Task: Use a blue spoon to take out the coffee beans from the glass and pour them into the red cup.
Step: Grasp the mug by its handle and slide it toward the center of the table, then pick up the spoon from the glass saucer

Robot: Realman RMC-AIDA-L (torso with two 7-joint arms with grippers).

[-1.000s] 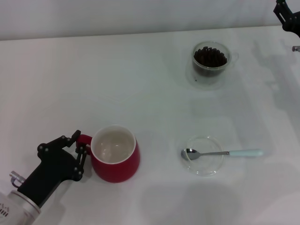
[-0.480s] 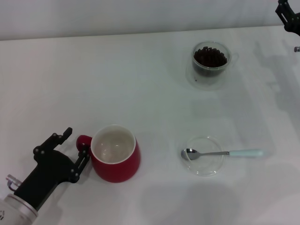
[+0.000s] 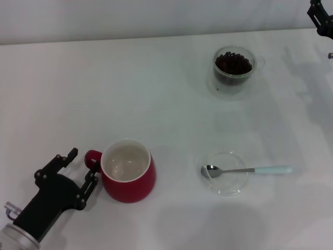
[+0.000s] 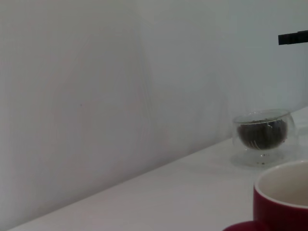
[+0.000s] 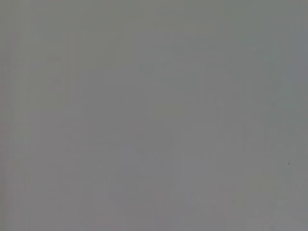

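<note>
**Spoon untouched, left tool open beside the red cup**

A white surface holds four things. Near the front left stands the red cup, glossy and rounded, its cream inside bare. Its loop handle points toward the left tool, whose two black fingers stand apart, one on each side of the handle and gripping nothing. At the front right, well apart from the cup, the blue spoon lies flat with its shiny metal bowl resting in a clear round saucer and its pale blue handle pointing right. Toward the back right sits the glass, small and thick-walled, heaped with dark coffee beans. The right tool hangs at the far back right corner, mostly out of sight; I cannot tell whether it is apart or together.

Scooping seems not yet begun: no beans are in the cup. The next move likely calls for the left tool to back away from the cup.
</note>
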